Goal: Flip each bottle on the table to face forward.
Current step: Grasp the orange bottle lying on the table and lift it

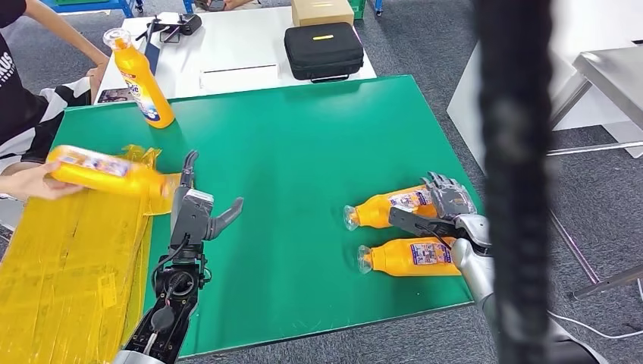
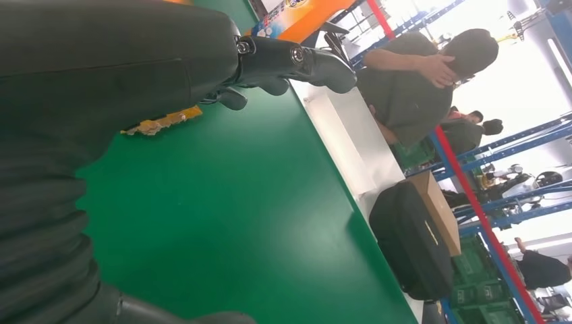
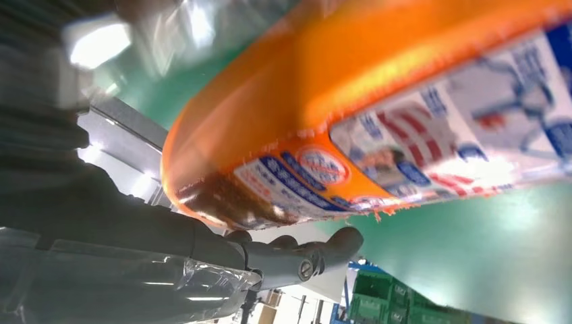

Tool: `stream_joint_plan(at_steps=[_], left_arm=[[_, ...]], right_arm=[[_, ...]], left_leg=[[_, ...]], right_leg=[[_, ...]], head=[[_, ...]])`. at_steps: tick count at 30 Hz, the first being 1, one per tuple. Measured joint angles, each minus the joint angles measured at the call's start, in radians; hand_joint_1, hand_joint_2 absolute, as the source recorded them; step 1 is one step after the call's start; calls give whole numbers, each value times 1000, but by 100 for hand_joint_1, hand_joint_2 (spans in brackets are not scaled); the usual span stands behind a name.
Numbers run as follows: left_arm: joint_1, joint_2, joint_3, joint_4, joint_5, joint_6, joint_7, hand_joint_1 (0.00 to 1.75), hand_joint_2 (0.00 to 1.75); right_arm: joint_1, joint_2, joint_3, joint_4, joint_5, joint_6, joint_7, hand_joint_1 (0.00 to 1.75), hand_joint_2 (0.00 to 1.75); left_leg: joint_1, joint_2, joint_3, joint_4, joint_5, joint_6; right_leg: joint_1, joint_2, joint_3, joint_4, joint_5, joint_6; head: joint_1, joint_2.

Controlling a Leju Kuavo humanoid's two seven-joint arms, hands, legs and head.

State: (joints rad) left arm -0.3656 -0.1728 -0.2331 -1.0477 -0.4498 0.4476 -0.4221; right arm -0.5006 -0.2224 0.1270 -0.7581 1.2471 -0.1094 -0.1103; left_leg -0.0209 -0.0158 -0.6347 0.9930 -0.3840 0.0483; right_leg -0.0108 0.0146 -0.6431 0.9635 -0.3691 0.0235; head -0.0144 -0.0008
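Even bright indoor light; blown-out windows, close-up blur and glare in wrist views.

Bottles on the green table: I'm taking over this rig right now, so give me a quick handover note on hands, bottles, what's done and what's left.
Left hand: open, fingers spread, above the green table, holding nothing.
Right hand: at the base of the upper lying bottle, fingers around it; a firm grip is not certain.
Lower lying bottle: on its side just beside it, label up.
Standing bottle: upright at the far left corner.
A person's hand holds a fourth bottle over the yellow sheet.
Left: the two lying bottles.
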Motion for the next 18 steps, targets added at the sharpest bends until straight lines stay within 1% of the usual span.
stream_joint_plan(at_steps=[5,6,9,10,12,18], left_arm=[[0,0,0,0,0,0,3,0,175],[0,0,0,0,0,0,3,0,175],[0,0,0,0,0,0,3,0,175],[0,0,0,0,0,0,3,0,175],[1,0,0,0,0,-1,3,0,175],[2,0,1,0,-3,-6,8,0,175]], right_arm=[[-18,0,17,31,3,2,4,14,175],[-20,0,19,35,3,2,4,42,175],[-25,0,24,45,5,2,6,159,175],[-26,0,26,47,6,3,6,171,175],[-29,0,29,53,9,3,9,174,175],[-37,0,40,72,16,-11,33,175,175]], left_leg=[[0,0,1,0,0,0],[0,0,1,0,0,0],[0,0,1,0,0,0],[0,0,1,0,0,0],[0,0,2,0,0,0],[0,0,3,0,0,1]], right_leg=[[0,0,1,0,0,0],[0,0,1,0,0,0],[0,0,1,0,0,0],[0,0,2,0,0,0],[0,0,2,0,0,0],[0,0,4,0,0,0]], head=[[0,0],[0,0],[0,0],[0,0],[0,0],[0,0]])
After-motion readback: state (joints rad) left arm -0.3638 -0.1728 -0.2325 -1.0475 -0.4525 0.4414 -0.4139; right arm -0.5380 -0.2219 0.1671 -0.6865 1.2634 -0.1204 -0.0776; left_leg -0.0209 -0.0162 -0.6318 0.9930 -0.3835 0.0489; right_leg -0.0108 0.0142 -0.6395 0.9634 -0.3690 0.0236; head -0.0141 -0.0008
